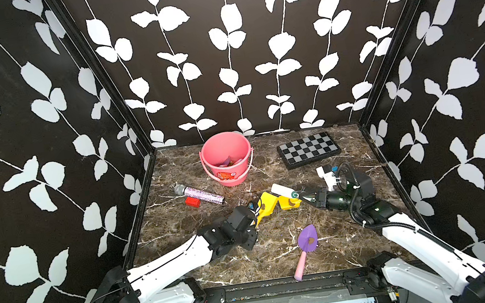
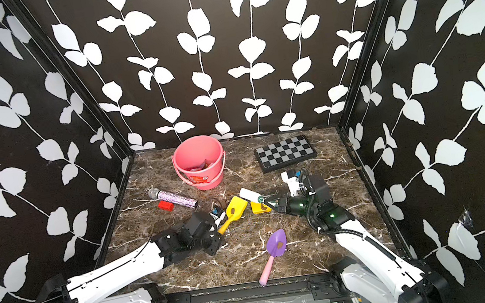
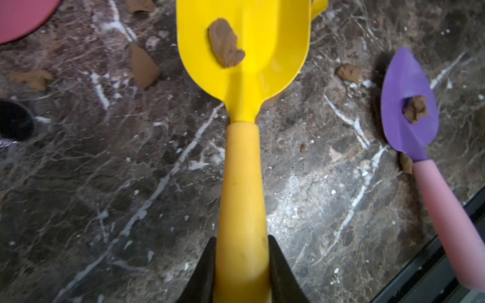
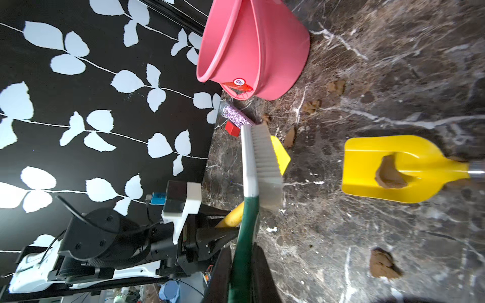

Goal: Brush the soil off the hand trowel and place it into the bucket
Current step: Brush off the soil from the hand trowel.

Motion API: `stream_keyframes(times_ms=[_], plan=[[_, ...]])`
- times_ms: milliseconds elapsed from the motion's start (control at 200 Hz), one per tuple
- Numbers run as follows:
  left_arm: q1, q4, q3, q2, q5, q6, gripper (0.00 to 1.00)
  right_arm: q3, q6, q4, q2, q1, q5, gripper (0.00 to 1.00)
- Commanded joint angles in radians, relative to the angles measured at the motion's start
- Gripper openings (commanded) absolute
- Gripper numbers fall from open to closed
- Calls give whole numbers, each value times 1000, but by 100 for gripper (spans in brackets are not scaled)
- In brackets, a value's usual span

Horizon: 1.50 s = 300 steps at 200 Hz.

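Note:
The yellow hand trowel [image 3: 244,78] lies low over the marble table, and my left gripper [image 3: 241,241] is shut on its yellow handle [image 1: 259,219]. A brown lump of soil [image 3: 225,43] sticks to its blade [image 1: 266,203]. My right gripper [image 4: 242,248] is shut on the green handle of a white brush [image 4: 265,162]. The brush [image 1: 282,190] hangs just beyond the blade, bristles apart from the soil. The pink bucket [image 1: 232,181] stands upright at the back, with some items inside.
A second yellow scoop [image 4: 393,170] with soil lies by the brush. A purple trowel [image 1: 307,238] with a pink handle lies near the front edge. Glitter microphone [image 1: 199,194], red block [image 1: 193,201], chessboard [image 1: 308,149]. Loose soil lumps [image 3: 143,65] are scattered about.

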Motion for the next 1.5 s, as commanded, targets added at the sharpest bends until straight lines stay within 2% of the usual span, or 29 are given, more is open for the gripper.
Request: stream_keyframes(times_ms=[0, 270, 476, 651, 751, 911, 1322, 1497], plan=[[35, -104, 70, -12, 26, 5, 0, -10, 97, 172, 39, 48, -70, 0], [68, -127, 113, -6, 43, 14, 0, 6, 142, 338, 197, 127, -80, 0], [67, -135, 123, -16, 44, 17, 0, 25, 154, 403, 293, 145, -95, 0], [68, -152, 140, -13, 37, 11, 0, 62, 92, 316, 327, 147, -100, 0], [67, -172, 147, -11, 27, 3, 0, 97, 35, 232, 311, 114, -78, 0], [75, -204, 156, 1, 6, -6, 0, 139, 5, 198, 284, 63, -73, 0], [89, -210, 157, 7, 28, -37, 0, 105, 63, 348, 375, 180, -80, 0], [94, -209, 156, -7, 65, -49, 0, 105, 32, 334, 417, 163, -79, 0]])
